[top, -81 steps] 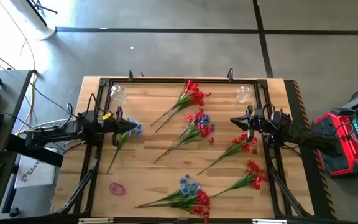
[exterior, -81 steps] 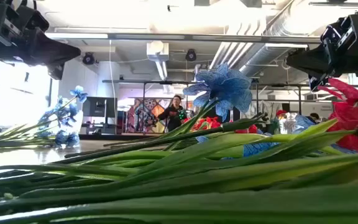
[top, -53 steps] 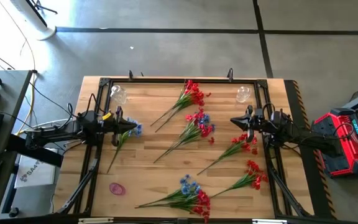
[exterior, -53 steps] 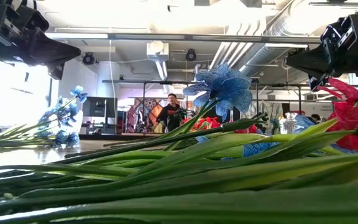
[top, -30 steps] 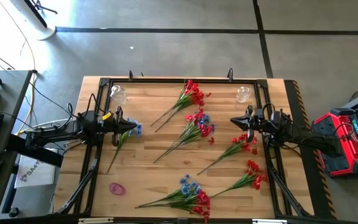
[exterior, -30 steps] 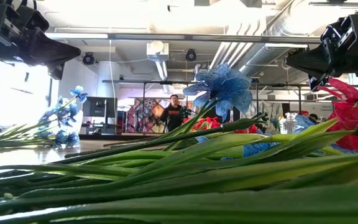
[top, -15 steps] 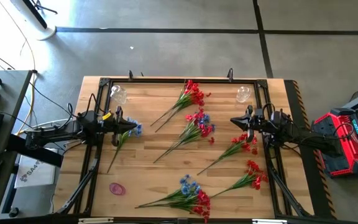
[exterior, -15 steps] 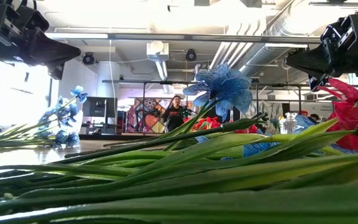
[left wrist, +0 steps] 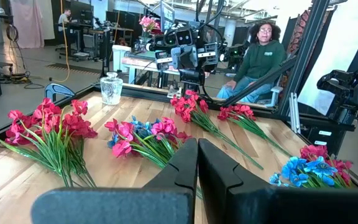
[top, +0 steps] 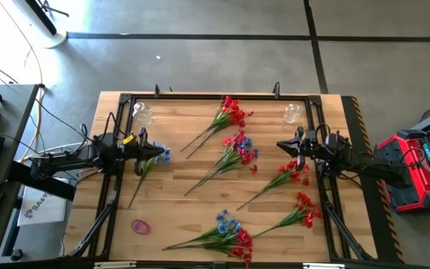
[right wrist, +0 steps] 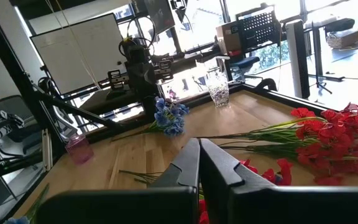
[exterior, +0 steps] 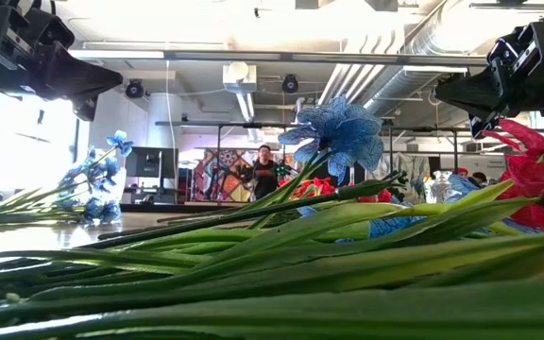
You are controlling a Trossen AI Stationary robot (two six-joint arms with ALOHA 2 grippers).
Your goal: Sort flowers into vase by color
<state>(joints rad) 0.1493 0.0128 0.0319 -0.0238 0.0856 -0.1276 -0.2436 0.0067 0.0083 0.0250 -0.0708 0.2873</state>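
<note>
Several flower sprays lie flat on the wooden table (top: 200,187). They are a red one (top: 230,113), a mixed red and blue one (top: 237,149), two red ones (top: 293,173) (top: 304,211), a blue and red bunch (top: 228,233) and a blue one (top: 157,155). Two clear glass vases stand at the far corners, one on the left (top: 141,113) and one on the right (top: 293,113). My left gripper (top: 163,152) (left wrist: 197,155) is shut and held level above the blue spray. My right gripper (top: 278,145) (right wrist: 199,157) is shut and level above the table's right side. Neither one holds anything.
A small pink cup (top: 140,226) (right wrist: 76,149) stands near the front left. A black frame (top: 222,96) runs along the table's edges. A person (left wrist: 263,59) sits beyond the table's right side, and another (exterior: 265,170) stands far back in the room.
</note>
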